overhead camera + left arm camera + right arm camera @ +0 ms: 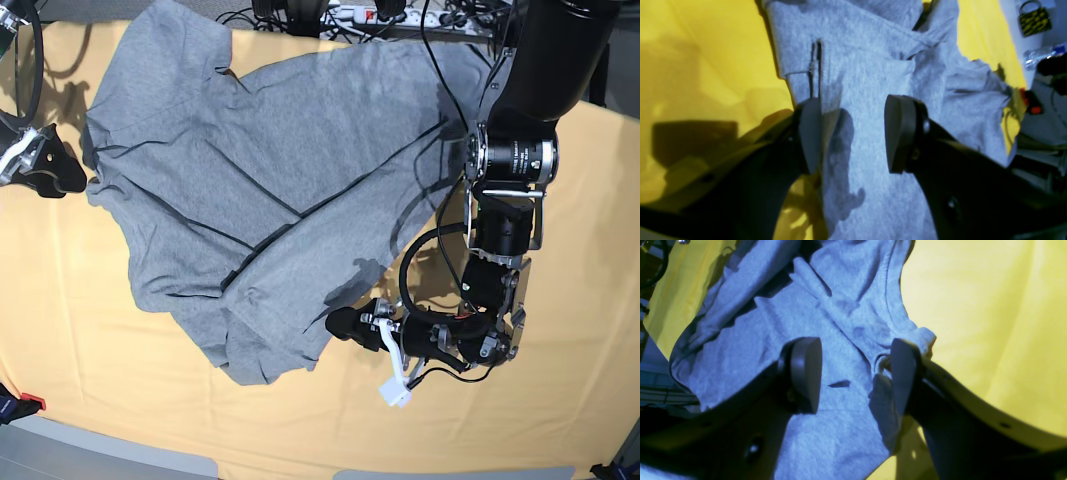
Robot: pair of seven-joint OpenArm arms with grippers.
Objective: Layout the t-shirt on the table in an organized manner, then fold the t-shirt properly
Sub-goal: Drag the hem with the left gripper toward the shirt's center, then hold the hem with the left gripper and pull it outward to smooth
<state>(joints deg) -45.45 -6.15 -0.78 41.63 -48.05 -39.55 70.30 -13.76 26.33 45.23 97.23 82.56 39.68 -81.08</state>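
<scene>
Plain grey t-shirt (280, 190) rumpled on table (90, 330), no writing visible, left tool (853, 133) & right tool (857, 373) released

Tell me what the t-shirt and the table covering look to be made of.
The t-shirt: soft knit, probably cotton jersey, matte heather grey; the wrist views show a flecked, slightly fuzzy surface, and it rumples into loose folds. The table: covered in thin woven-looking cloth, matte yellow-orange with faint creases; the fibre can't be told.
</scene>
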